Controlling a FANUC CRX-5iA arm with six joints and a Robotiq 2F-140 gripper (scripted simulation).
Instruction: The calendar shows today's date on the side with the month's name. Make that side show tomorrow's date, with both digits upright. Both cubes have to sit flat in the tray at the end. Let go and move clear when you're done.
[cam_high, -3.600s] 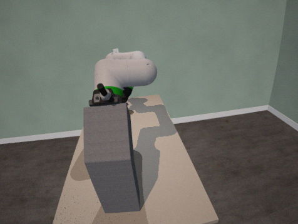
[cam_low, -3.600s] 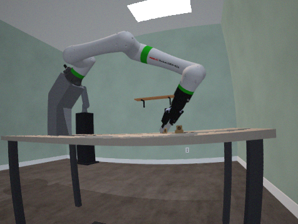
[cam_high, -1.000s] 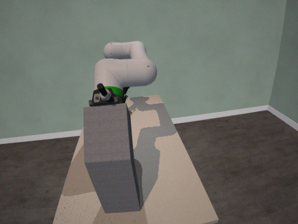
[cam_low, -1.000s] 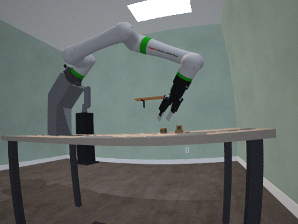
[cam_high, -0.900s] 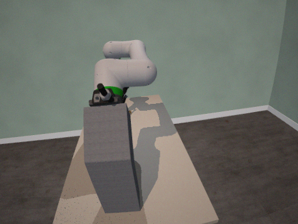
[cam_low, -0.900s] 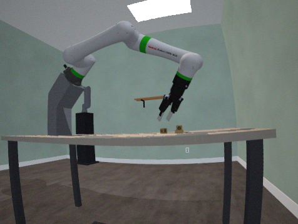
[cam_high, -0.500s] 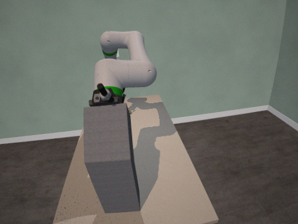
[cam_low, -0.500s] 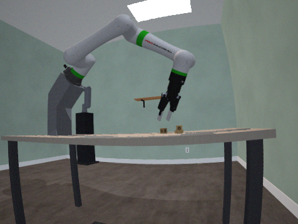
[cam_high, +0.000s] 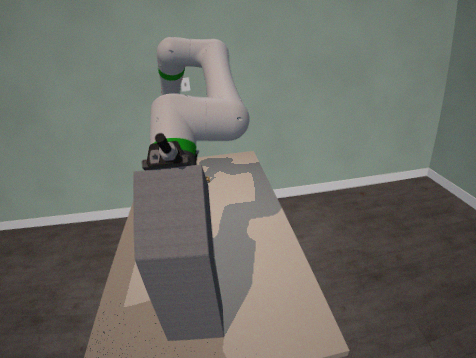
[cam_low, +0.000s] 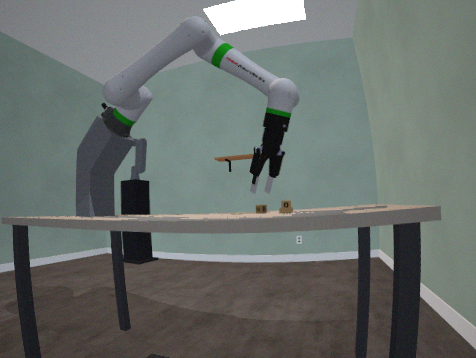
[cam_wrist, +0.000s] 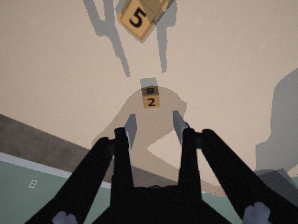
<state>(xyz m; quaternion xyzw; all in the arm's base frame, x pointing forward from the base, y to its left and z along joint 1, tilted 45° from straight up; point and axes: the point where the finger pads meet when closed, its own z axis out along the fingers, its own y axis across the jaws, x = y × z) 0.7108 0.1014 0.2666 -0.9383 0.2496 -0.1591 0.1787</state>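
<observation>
In the wrist view a small wooden cube (cam_wrist: 150, 97) lies alone on the table, with 2 on its top face and 8 on the face towards me. A second wooden cube (cam_wrist: 137, 17) showing 5 is at the top edge of that view, apparently in the wooden tray (cam_wrist: 159, 7), which is cut off. My gripper (cam_wrist: 154, 119) hangs above the table just short of the small cube, its fingers apart with nothing between them. The exterior view shows the gripper (cam_low: 261, 189) well above the loose cube (cam_low: 260, 209) and the tray with its cube (cam_low: 286, 206).
A tall grey block (cam_high: 175, 250) stands on the table in the top view and hides the cubes and the tray. A small wall shelf (cam_low: 234, 158) is behind the arm. A black box (cam_low: 135, 220) stands by the robot's base.
</observation>
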